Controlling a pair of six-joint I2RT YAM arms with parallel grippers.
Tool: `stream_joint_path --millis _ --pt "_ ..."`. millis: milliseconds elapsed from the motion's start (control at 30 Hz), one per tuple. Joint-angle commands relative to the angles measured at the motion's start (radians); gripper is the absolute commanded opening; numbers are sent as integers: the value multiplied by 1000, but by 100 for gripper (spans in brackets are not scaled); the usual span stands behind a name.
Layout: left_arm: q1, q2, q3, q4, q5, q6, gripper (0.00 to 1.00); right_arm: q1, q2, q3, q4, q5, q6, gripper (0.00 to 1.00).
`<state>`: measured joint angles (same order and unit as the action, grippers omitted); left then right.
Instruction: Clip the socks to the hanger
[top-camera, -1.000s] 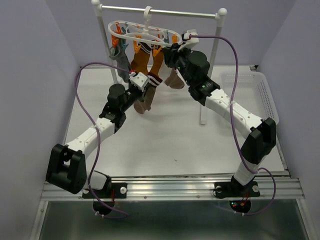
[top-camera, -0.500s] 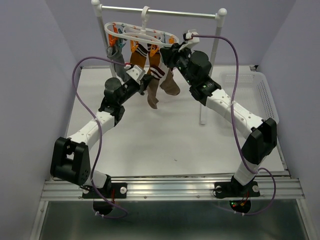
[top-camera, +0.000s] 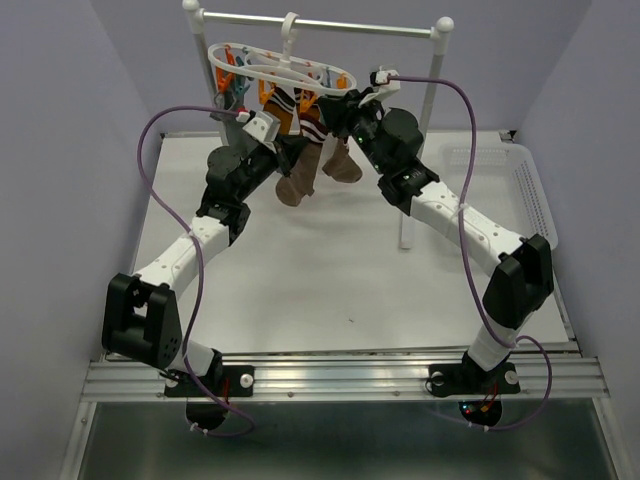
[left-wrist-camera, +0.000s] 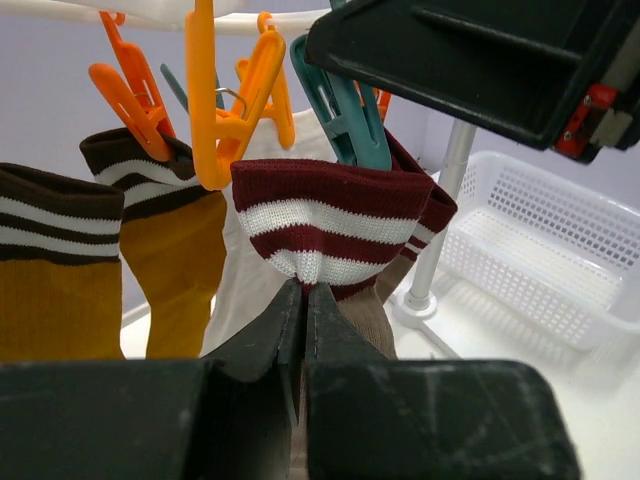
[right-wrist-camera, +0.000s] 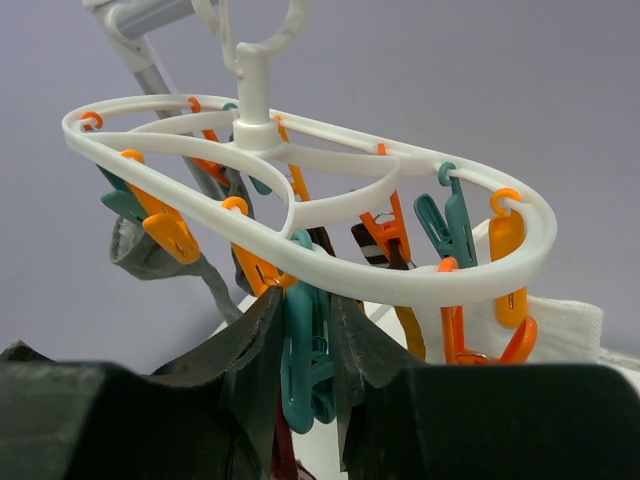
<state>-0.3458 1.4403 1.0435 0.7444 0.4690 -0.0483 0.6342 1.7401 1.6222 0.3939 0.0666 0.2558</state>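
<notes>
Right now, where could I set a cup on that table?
The table is bare between the two arms, from the socks to the near edge. Crowded: under the hanger, where the left pincer grips a sock and the right pincer a clip; basket at right.

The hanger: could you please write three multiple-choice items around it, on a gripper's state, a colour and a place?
1. The left gripper is: A open; B shut on the maroon-striped sock; C shut on nothing.
2. The clip that the right gripper squeezes is: A orange; B teal; C white.
3. The hanger hangs from: A the left gripper; B the right gripper; C the rail.
Answers: 1 B, it pinches the sock below the cuff; 2 B, the wrist view shows teal; 3 C, its hook sits over the rail.
</notes>
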Motion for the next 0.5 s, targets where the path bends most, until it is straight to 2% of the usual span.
stream_joint_path --millis 0,467 --pt "-15 -9 67 -10 -66 -58 0 4 -25 -47 143 -39 25 1" --pt "-47 -9 58 -69 -93 -22 0 4 -2 -39 175 -37 28 1"
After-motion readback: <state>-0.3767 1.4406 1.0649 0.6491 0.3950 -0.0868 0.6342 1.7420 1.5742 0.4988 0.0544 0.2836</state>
